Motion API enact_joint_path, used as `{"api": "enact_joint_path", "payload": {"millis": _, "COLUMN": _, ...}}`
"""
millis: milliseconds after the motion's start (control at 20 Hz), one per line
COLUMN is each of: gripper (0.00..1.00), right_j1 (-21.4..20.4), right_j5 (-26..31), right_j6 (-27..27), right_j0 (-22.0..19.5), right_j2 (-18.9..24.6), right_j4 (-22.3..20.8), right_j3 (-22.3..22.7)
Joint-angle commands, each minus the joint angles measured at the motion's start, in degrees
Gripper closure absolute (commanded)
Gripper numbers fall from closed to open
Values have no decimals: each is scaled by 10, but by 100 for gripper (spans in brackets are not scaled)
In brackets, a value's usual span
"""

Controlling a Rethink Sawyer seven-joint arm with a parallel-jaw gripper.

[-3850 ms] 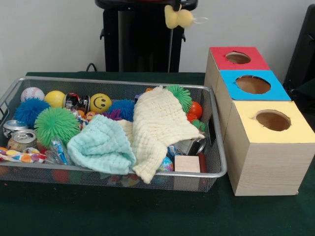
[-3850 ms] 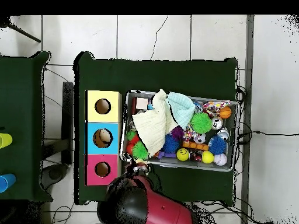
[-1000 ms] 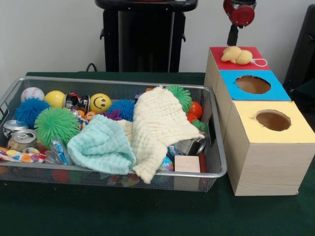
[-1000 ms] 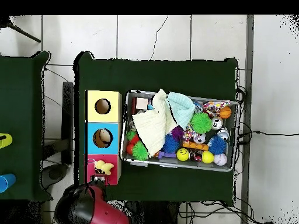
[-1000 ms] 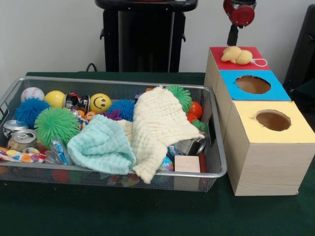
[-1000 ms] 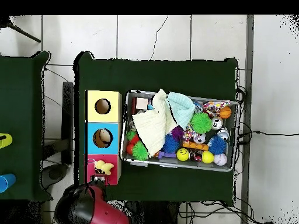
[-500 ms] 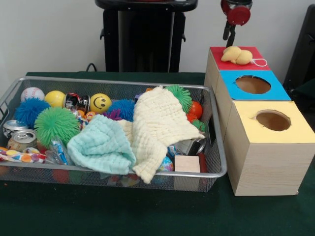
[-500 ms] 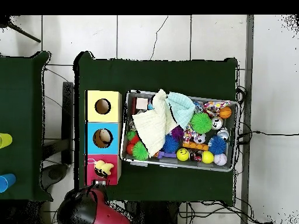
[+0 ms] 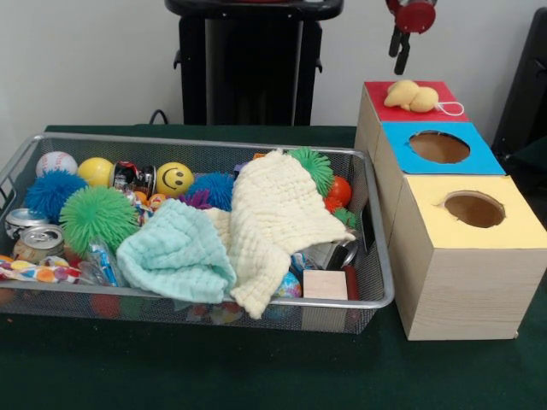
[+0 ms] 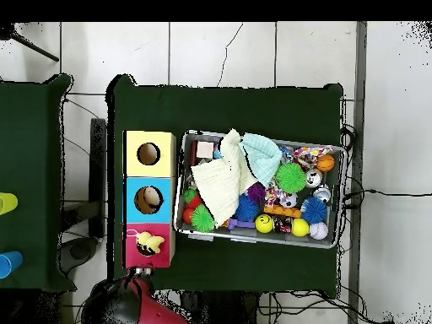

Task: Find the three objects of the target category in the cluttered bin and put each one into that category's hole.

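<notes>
A yellow plush toy (image 9: 409, 95) with a white loop lies on top of the red box (image 9: 449, 108), covering its hole; the overhead view shows the plush toy (image 10: 149, 243) there too. My gripper (image 9: 398, 51) hangs above and slightly behind the toy, open, clear of it and holding nothing. The wire bin (image 9: 381, 256) to the left holds spiky balls, a smiley ball (image 9: 174, 178), cans, a cream cloth (image 9: 273, 222) and a mint cloth (image 9: 175, 252) that hide what lies beneath them.
The blue box (image 9: 479, 160) and the yellow box (image 9: 517, 229) stand in a row in front of the red one. In the overhead view something tan shows inside the blue box's hole (image 10: 149, 200). The red arm (image 10: 126, 305) sits beyond the red box's end.
The gripper carried the plush toy from behind the bin to the red box, let it go there, and has since risen. The toy stays on the red box.
</notes>
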Motion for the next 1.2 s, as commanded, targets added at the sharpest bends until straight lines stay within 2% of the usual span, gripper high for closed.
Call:
{"api": "enact_joint_path", "payload": {"millis": 50, "gripper": 0, "right_j1": -45, "right_j5": 203, "right_j6": 147, "right_j0": 7, "right_j2": -87, "right_j4": -80, "right_j3": -82}}
{"api": "enact_joint_path", "payload": {"millis": 200, "gripper": 0, "right_j1": -64, "right_j5": 250, "right_j6": 142, "right_j0": 8, "right_j2": -115, "right_j4": -107, "right_j3": -100}}
{"api": "enact_joint_path", "payload": {"millis": 300, "gripper": 0, "right_j1": -69, "right_j5": 257, "right_j6": 131, "right_j0": 2, "right_j2": -120, "right_j4": -112, "right_j3": -107}}
{"api": "enact_joint_path", "payload": {"millis": 500, "gripper": 0, "right_j1": -59, "right_j5": 197, "right_j6": 109, "right_j0": -13, "right_j2": -106, "right_j4": -98, "right_j3": -108}}
{"api": "enact_joint_path", "payload": {"millis": 800, "gripper": 0, "right_j1": -37, "right_j5": 166, "right_j6": 105, "right_j0": -9, "right_j2": -114, "right_j4": -111, "right_j3": -137}}
{"api": "enact_joint_path", "payload": {"millis": 850, "gripper": 100, "right_j1": -32, "right_j5": 164, "right_j6": 106, "right_j0": -9, "right_j2": -115, "right_j4": -109, "right_j3": -142}}
{"api": "enact_joint_path", "payload": {"millis": 1200, "gripper": 100, "right_j1": -17, "right_j5": 173, "right_j6": 112, "right_j0": 4, "right_j2": -124, "right_j4": -119, "right_j3": -166}}
